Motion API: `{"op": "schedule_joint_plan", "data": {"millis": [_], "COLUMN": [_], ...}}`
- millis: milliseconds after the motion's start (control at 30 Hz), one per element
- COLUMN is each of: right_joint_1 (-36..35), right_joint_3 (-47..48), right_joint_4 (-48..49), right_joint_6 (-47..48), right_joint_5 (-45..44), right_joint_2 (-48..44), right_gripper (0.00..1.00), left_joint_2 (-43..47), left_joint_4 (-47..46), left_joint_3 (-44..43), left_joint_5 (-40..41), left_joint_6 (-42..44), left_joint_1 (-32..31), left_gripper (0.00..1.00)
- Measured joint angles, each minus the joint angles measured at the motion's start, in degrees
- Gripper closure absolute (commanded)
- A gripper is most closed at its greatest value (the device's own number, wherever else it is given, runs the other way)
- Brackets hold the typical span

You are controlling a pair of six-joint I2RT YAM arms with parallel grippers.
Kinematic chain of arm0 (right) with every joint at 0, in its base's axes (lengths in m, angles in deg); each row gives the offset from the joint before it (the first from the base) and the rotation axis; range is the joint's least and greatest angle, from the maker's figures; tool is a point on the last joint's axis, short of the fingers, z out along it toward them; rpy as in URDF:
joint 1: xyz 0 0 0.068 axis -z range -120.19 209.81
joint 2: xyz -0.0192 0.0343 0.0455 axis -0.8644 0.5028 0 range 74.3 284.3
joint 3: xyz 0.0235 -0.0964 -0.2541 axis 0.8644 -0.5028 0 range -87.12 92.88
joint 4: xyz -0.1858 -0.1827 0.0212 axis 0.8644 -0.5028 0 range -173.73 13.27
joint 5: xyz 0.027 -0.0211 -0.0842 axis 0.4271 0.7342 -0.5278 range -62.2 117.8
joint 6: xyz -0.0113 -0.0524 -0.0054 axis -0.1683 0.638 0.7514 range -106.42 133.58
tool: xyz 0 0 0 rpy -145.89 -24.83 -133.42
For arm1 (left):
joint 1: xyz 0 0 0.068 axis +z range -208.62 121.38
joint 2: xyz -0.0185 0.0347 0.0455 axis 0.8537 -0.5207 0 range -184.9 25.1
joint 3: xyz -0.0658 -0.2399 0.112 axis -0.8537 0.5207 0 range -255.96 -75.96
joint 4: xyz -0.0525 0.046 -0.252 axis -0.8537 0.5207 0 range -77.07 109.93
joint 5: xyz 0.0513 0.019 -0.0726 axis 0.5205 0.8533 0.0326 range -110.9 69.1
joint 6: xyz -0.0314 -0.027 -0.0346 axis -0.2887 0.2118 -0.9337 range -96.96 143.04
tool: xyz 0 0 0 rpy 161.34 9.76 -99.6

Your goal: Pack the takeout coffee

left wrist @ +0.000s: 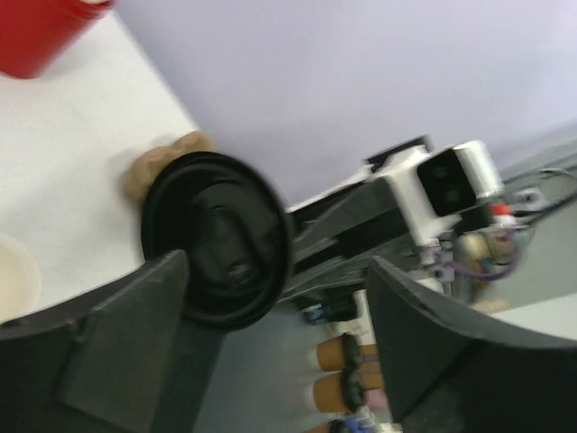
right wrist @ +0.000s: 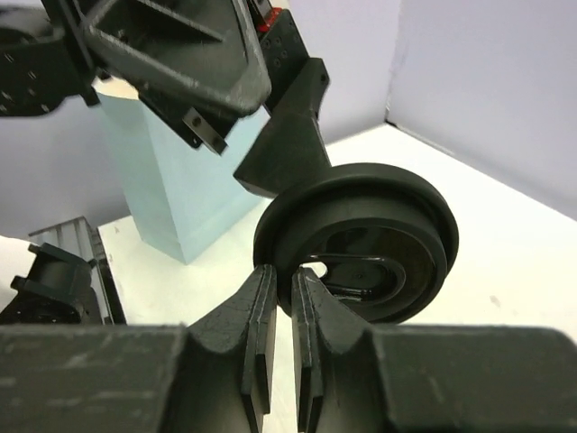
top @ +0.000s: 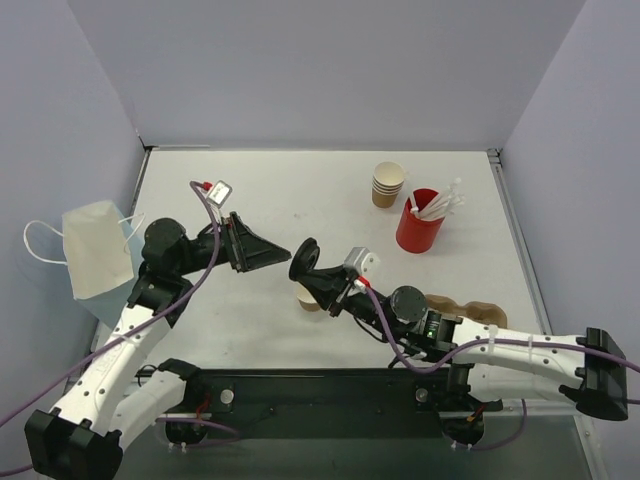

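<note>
White table (top: pixel 260 190), grey walls. Right gripper (top: pixel 318 276) pinches the black lid (top: pixel 303 262) by its rim, holding it on edge well above the brown cup (top: pixel 308 298), which stands lidless at mid-table. Left gripper (top: pixel 276 254) is spread wide, its tips beside the lid; contact unclear.

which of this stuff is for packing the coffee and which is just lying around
Job: brown cup, black lid in right gripper, left gripper; likely handled bag, pulp tray.
Lying about: stack of lidless cups, red cup of stirrers.
</note>
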Motion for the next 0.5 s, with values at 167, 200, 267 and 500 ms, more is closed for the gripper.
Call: {"op": "schedule_joint_plan", "data": {"millis": [167, 200, 267, 500], "right_joint_1": [0.4, 0.6, 1.1, 5.5], "right_joint_3": [8.4, 10.3, 14.0, 29.7], "right_joint_4": [-24.8, -29.7, -39.3, -67.1], "right_joint_6": [-4.7, -5.9, -8.2, -14.6], "right_joint_5": [-5.7, -6.7, -8.3, -8.2], "right_joint_2": [-5.5, -6.1, -6.2, 3.8], "right_gripper": [1.0, 1.0, 1.0, 1.0], "left_joint_2": [-4.0, -4.5, -4.9, 0.5], "left_joint_4": [20.7, 24.7, 31.7, 41.6], "left_joint_3": [-10.7, -12.9, -16.2, -14.0], "left_joint_5": [5.1, 7.1, 12.4, 30.8], "left_joint_6": [16.1, 19.3, 26.2, 40.0], "left_joint_1": [3.0, 3.4, 3.8, 3.9], "left_gripper": [0.04, 0.04, 0.04, 0.04]}}
